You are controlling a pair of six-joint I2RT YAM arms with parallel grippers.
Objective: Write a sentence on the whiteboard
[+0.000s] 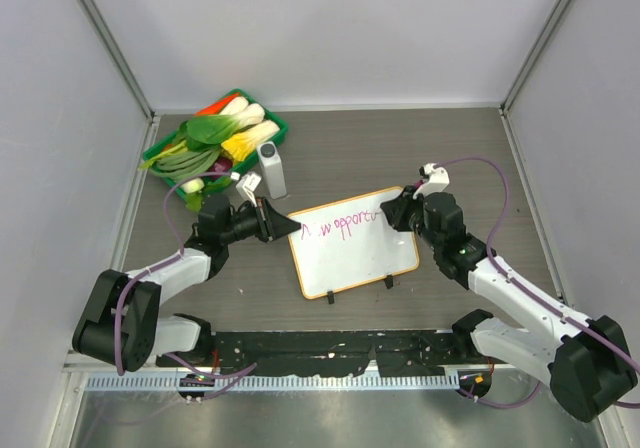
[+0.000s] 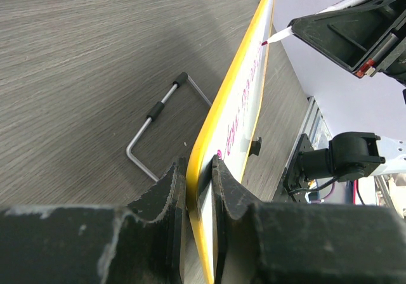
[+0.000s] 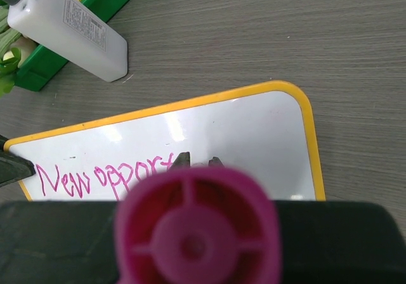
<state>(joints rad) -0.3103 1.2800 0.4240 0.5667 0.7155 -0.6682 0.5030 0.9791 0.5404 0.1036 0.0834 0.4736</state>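
The whiteboard (image 1: pixel 352 253), white with an orange frame, stands slanted on two black clip feet (image 1: pixel 330 296) at the table's middle. The sentence (image 1: pixel 340 226) in pink reads "New opport" along its top; it also shows in the right wrist view (image 3: pixel 101 176). My left gripper (image 1: pixel 283 226) is shut on the board's left edge, one finger on each face (image 2: pixel 198 170). My right gripper (image 1: pixel 400 208) is shut on a pink marker (image 3: pixel 196 227). The marker's tip (image 2: pixel 273 38) touches the board just right of the last letter. The gripper's fingertips (image 3: pixel 183 159) sit above the board face (image 3: pixel 254 125).
A green tray (image 1: pixel 275 128) of toy vegetables sits at the back left. A white bottle (image 1: pixel 272 168) stands beside it, just behind the board. A bent wire stand (image 2: pixel 162 125) lies on the table behind the board. Grey walls close in both sides and the back.
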